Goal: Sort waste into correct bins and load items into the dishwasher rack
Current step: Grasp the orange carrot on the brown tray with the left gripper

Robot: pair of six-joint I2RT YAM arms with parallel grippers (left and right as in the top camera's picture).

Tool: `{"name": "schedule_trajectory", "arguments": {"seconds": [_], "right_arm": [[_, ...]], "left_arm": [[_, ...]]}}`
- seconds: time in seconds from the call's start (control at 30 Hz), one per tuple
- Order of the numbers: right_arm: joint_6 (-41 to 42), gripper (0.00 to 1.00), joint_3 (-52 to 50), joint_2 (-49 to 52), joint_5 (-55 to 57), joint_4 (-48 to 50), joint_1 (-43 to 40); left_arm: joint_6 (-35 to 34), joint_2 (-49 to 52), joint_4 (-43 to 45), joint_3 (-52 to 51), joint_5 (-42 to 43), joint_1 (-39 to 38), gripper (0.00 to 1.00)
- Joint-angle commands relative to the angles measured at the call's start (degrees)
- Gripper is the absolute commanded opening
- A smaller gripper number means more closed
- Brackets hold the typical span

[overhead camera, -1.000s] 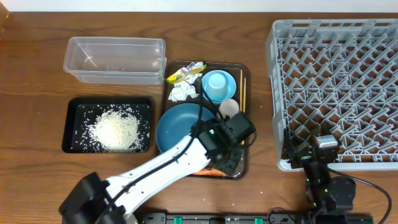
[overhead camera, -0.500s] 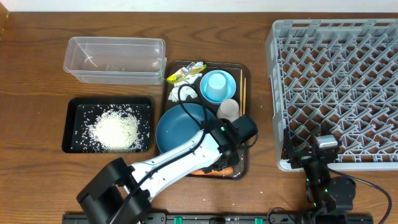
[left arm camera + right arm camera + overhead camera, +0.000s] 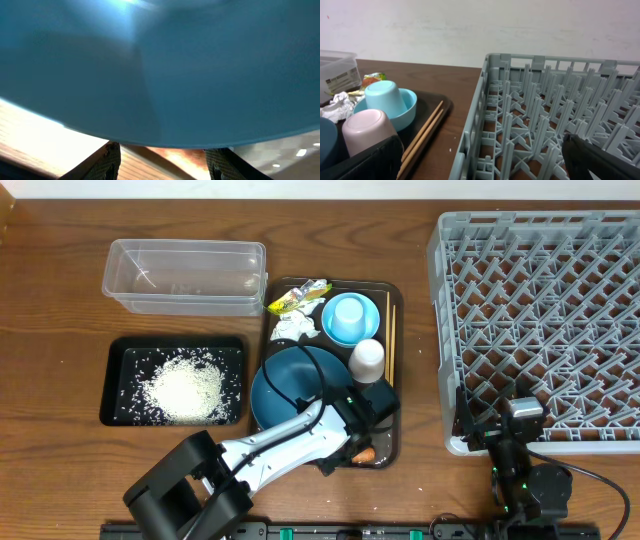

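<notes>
Your left gripper [image 3: 165, 157] was down at the near right corner of the brown serving tray [image 3: 393, 288], tucked low against the outer wall of the dark-blue bowl [image 3: 285, 385]; in the left wrist view that bowl filled almost everything, and the two fingertips [image 3: 111, 155] stood apart with nothing clearly caught between them. The small orange carrot [image 3: 365, 452] lay just beside that gripper, toward the tray's near rim and to the right of the bowl; only one end of it showed past your arm from overhead, and a blur of orange sat under the bowl in the wrist view. From that end I judged its long axis to run roughly along the near rim, so the fingers would want to straddle it across that line; I could not tell whether they already touched it.

Your right gripper [image 3: 485, 159] sat with its jaws wide apart and empty at the near edge of the dishwasher rack [image 3: 540, 310], well apart from the carrot; the left arm was plainly the nearer one.

The white cup [image 3: 367, 360] stood upside down just beyond the left wrist, close enough to be knocked on a lift; the chopsticks [image 3: 390, 330] lay along the tray's right side. The black tray [image 3: 108, 385], holding the rice [image 3: 185, 387], was well to the left of the bowl, and that seemed the likely place for the carrot.
</notes>
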Motion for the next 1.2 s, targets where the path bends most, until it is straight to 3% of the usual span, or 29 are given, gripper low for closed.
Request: {"name": "schedule_trajectory", "arguments": {"seconds": [0.0, 0.5, 0.9, 1.17], "right_arm": [[-0.66, 0.99, -0.04, -0.09, 0.09, -0.22, -0.66], [-0.66, 0.99, -0.04, -0.09, 0.09, -0.22, -0.66], [-0.66, 0.99, -0.04, -0.09, 0.09, -0.22, -0.66], [-0.66, 0.99, -0.04, -0.09, 0.09, -0.22, -0.66]], "left_arm": [[-5.22, 0.44, 1.42, -0.35, 1.79, -0.15, 0.57], [-11.28, 0.44, 4.98, -0.92, 3.34, -0.22, 0.57], [-13.75, 0.44, 12.55, -7.41, 3.28, -1.20, 0.57], [-12.20, 0.39, 12.61, -7.41, 3.48, -1.20, 0.48]]}}
